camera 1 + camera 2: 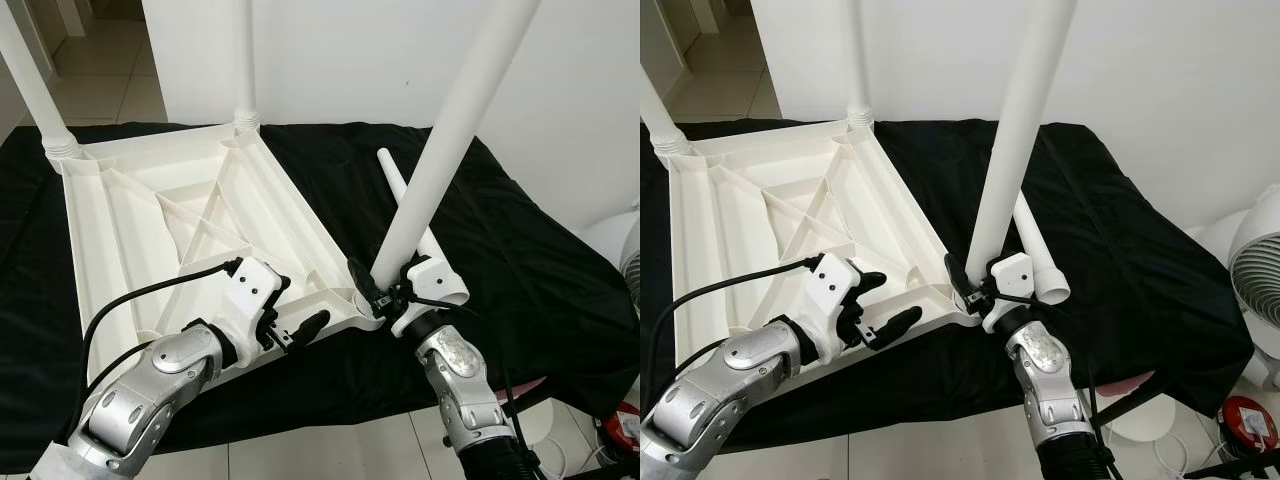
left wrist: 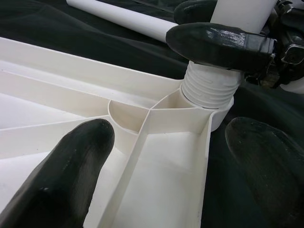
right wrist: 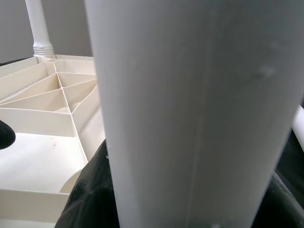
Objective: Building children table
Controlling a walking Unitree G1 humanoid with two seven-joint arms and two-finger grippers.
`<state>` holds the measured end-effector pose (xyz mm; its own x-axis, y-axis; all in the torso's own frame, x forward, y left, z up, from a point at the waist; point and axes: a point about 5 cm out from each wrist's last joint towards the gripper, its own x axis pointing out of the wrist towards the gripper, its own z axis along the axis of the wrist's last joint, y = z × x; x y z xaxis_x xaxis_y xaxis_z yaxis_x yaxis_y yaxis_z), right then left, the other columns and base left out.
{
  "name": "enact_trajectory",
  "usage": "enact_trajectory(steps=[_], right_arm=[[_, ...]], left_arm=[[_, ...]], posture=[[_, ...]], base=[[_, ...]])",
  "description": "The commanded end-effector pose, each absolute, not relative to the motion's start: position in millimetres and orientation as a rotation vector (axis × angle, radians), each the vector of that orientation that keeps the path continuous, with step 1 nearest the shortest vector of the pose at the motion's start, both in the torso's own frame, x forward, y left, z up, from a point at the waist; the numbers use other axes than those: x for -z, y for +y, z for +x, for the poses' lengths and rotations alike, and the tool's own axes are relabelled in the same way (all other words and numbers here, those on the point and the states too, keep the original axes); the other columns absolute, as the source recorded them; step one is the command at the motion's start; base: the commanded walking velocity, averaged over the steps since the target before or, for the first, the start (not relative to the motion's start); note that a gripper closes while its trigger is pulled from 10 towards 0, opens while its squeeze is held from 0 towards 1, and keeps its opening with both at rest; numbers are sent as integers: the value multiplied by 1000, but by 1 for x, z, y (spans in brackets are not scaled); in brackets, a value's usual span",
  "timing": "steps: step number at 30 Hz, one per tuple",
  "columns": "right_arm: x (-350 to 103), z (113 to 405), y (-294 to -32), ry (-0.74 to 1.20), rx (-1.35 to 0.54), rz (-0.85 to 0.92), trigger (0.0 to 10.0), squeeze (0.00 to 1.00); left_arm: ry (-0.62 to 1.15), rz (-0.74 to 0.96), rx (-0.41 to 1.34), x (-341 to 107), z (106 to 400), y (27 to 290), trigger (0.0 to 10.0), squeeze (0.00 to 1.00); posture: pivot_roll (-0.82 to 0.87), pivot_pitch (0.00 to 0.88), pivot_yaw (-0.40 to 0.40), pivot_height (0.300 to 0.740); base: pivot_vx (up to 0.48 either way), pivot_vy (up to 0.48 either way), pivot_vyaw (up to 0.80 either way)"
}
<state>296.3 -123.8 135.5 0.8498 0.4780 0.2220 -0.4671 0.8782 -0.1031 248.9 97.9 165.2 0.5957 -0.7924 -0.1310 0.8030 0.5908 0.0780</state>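
Your white ribbed plastic table top (image 1: 170, 230) lay upside down on the black cloth (image 1: 1110, 250). Your right gripper (image 1: 382, 292) was clamped on a long white plastic leg (image 1: 450, 140) at the near right corner. The left wrist view showed its screw end (image 2: 209, 88) sitting in the corner hole. Your left gripper (image 1: 880, 305) hovered nearby, fingers (image 2: 71, 166) apart. A spare white leg (image 1: 1035, 245) lay to the right.

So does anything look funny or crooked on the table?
Yes. The leg held by the right gripper leans over at the near corner socket, while the two far legs stand straight. Its threads still show, so it isn't fully in. A spare leg lies on the black cloth.
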Motion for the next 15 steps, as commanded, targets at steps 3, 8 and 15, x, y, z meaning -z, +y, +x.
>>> enact_trajectory(steps=[3,8,15], right_arm=[[-103,297,-137,-26,-450,-33,10000,0],[-101,302,-139,21,-448,-21,10000,0],[-123,308,-139,-33,-456,16,10000,0]], left_arm=[[92,145,1051,-165,245,93,10000,0],[88,152,1054,-165,245,93,10000,0],[30,138,1043,-176,253,94,10000,0]], posture=[[17,91,-58,740],[15,88,-58,740],[24,91,-64,740]], base=[[0,0,0],[0,0,0],[0,0,0]])
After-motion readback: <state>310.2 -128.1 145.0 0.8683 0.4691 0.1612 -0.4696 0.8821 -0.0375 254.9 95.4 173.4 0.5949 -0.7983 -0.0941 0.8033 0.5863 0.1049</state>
